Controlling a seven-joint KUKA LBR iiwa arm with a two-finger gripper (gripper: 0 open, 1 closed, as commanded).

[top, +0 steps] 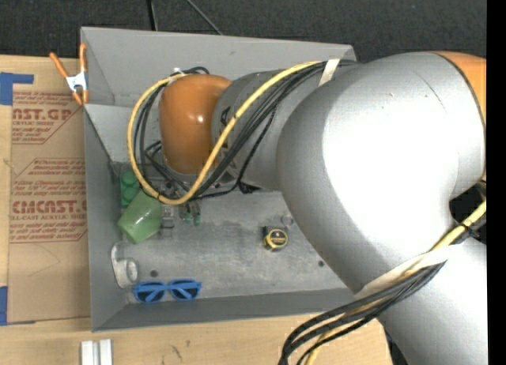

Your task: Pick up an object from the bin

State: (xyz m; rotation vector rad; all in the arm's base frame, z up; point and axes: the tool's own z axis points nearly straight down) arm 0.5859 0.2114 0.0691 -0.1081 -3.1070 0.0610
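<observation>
Hanging low with my gripper [179,213] just to the right of the pale green plastic cup [141,218].
I judge this is the approach step, with nothing lifted yet. I cannot tell if my gripper is open, closed or holding something, because the wrist hides it. Blue sunglasses [166,290] lie below the cup. The cup is nearest, so next I should centre over it, then close.

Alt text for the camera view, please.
The robot arm reaches into the grey bin from the right, its gripper low beside a pale green cup-like thing at the left wall. Blue sunglasses lie at the near edge, a small black-and-yellow round thing mid-floor.
</observation>
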